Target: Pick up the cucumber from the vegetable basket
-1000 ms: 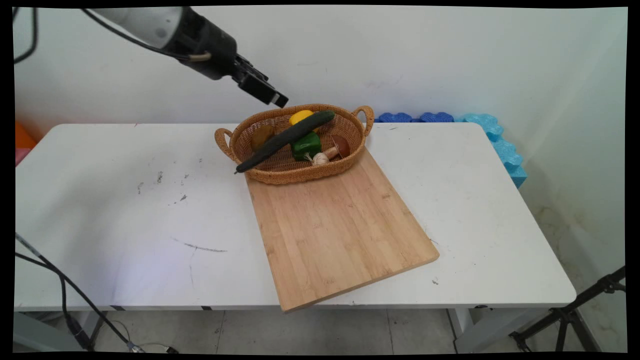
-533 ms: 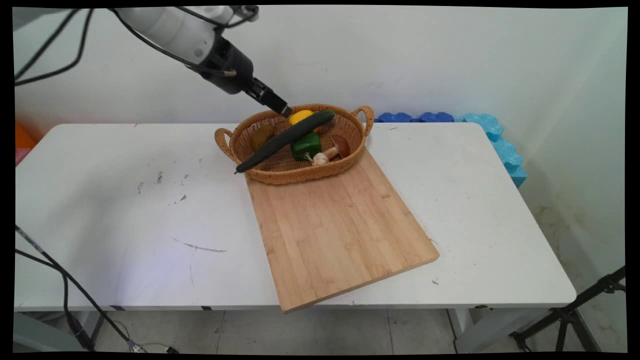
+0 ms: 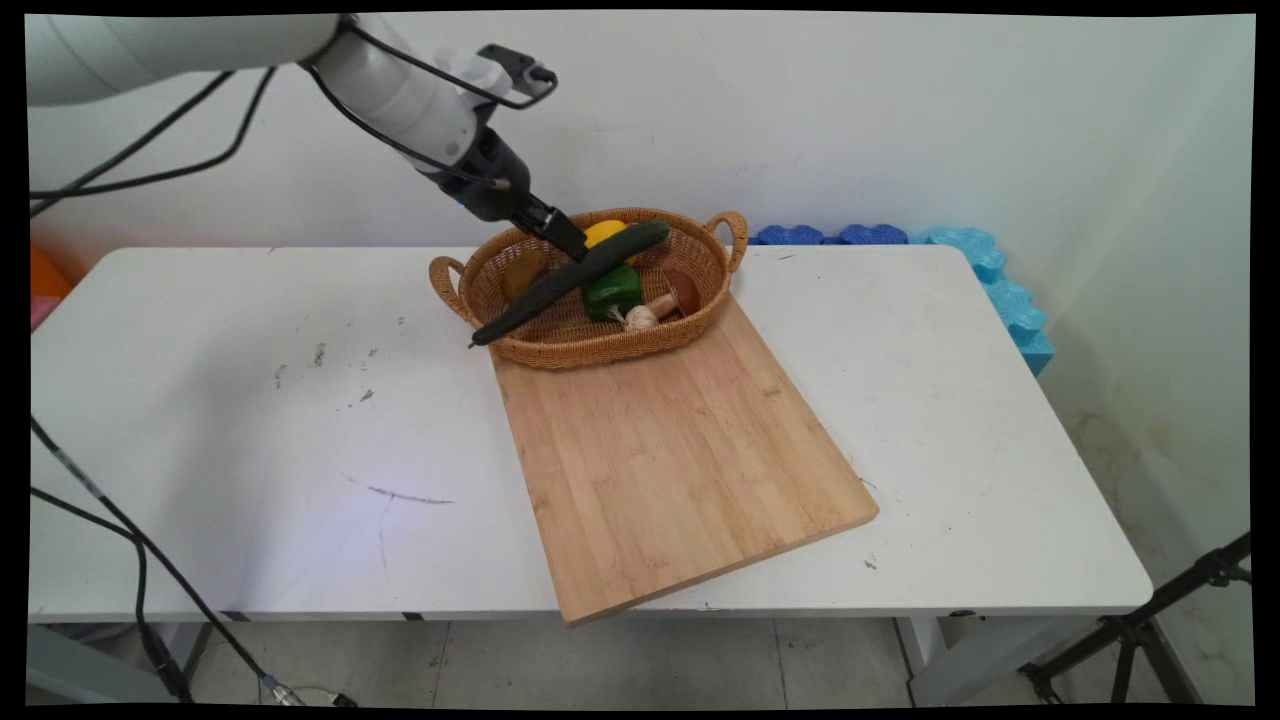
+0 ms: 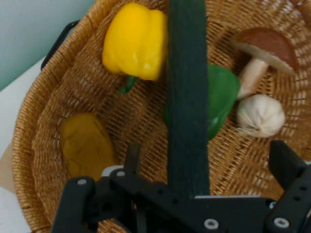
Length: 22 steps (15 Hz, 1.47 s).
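Observation:
A wicker basket [image 3: 600, 352] stands at the table's back, its rim [image 4: 46, 92] filling the hand view. A long dark green cucumber [image 3: 545, 290] lies slantwise across it, over a green pepper [image 3: 615, 290]. My gripper [image 3: 572, 243] has come down into the basket over the cucumber's upper half. In the hand view the gripper [image 4: 209, 162] is open, with the cucumber [image 4: 187, 97] running between its fingers [image 4: 132, 156]. Around it lie a yellow pepper [image 4: 136, 41], the green pepper [image 4: 223, 94], a mushroom [image 4: 265, 46], a garlic bulb [image 4: 260, 116] and a brownish potato [image 4: 87, 143].
A bamboo cutting board [image 3: 670, 460] lies in front of the basket and reaches to the table's near edge. Blue foam pieces [image 3: 985, 265] sit behind the table's far right corner. Black cables hang from the arm at the left.
My gripper has dropped down and to the right, from above the basket's back rim into the basket, over the cucumber. The things in the basket have not moved.

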Tool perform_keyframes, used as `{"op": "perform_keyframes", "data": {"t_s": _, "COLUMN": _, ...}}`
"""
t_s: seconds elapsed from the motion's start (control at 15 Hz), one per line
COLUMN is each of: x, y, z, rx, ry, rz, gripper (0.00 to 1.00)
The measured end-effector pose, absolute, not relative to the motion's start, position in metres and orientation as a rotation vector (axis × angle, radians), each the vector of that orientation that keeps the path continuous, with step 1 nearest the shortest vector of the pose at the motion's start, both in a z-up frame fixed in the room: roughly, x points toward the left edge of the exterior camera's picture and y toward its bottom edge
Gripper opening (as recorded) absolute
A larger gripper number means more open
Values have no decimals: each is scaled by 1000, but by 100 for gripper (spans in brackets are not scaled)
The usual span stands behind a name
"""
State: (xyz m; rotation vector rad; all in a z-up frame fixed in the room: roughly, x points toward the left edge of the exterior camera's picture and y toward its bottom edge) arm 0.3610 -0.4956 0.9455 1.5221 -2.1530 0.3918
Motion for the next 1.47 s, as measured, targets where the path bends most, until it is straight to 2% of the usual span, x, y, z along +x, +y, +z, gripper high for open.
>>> {"op": "perform_keyframes", "data": {"t_s": 0.47, "x": 355, "y": -520, "z": 912, "rx": 1606, "ry": -2151, "rz": 380, "gripper": 100}}
{"op": "perform_keyframes", "data": {"t_s": 1.2, "x": 347, "y": -540, "z": 888, "rx": 1638, "ry": -2149, "rz": 371, "gripper": 100}}
{"op": "perform_keyframes", "data": {"t_s": 1.27, "x": 346, "y": -542, "z": 886, "rx": 1638, "ry": -2149, "rz": 370, "gripper": 0}}
{"op": "perform_keyframes", "data": {"t_s": 1.47, "x": 345, "y": -545, "z": 884, "rx": 1631, "ry": -2150, "rz": 368, "gripper": 0}}
